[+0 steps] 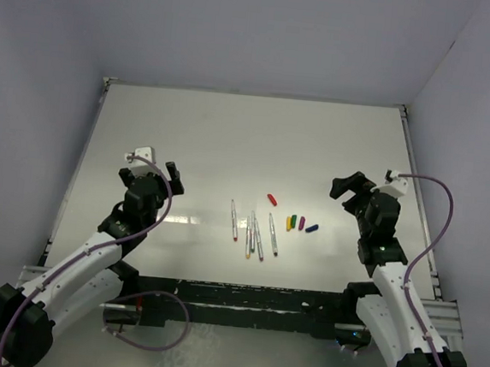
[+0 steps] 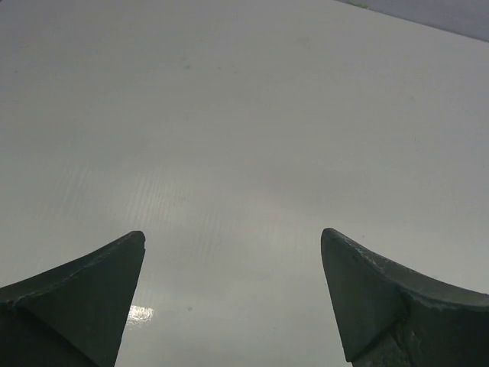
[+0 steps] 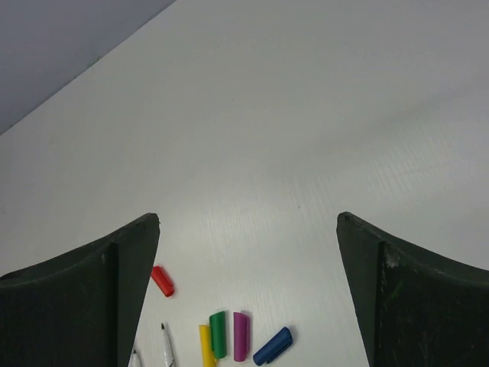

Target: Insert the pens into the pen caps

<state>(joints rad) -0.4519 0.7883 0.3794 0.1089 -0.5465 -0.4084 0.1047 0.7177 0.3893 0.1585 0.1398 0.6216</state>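
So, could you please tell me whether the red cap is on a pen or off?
Off: the red cap lies loose on the table, apart from the pens.

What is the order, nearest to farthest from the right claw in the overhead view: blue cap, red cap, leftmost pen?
1. Blue cap, just left of the right gripper.
2. Red cap, farther left, mid-table.
3. Leftmost pen, farthest left.
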